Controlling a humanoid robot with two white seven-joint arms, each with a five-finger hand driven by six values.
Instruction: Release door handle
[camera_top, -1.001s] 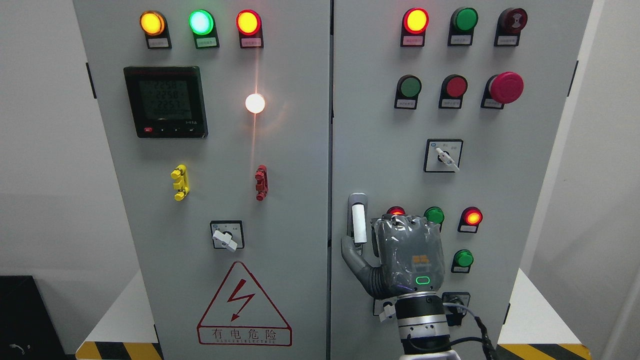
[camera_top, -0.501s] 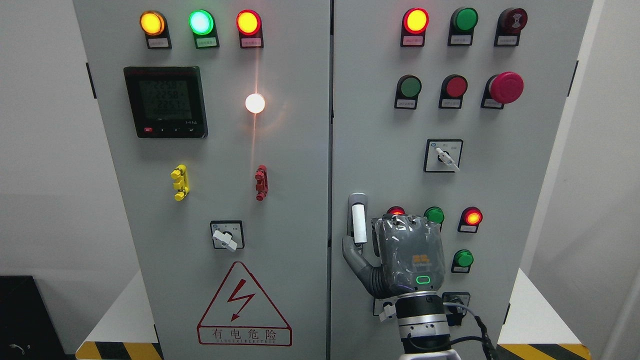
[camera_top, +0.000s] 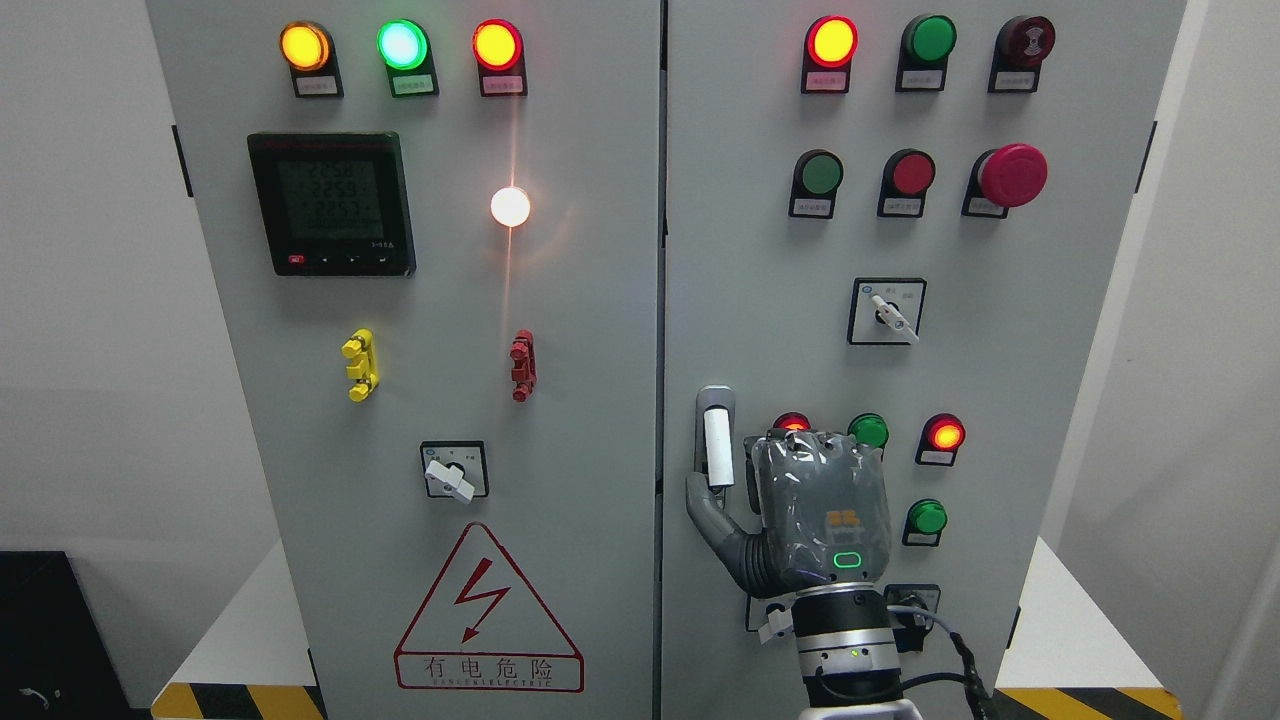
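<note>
A: Locating the door handle (camera_top: 717, 446): low on the left edge of the right cabinet door (camera_top: 1050, 380), long axis vertical, lower end swung out from the panel.

B: Right hand (camera_top: 800, 515)?

A: Just right of the handle, thumb beneath it; fingers curled. Grey cabinet stands between white walls (camera_top: 90, 300).

Grey hand (camera_top: 815, 510) — green light, silver wrist, black cable.

One head-mounted view faces the grey electrical cabinet (camera_top: 640, 300) squarely and from close by. Both doors fill the frame, with wall showing at either edge.
</note>
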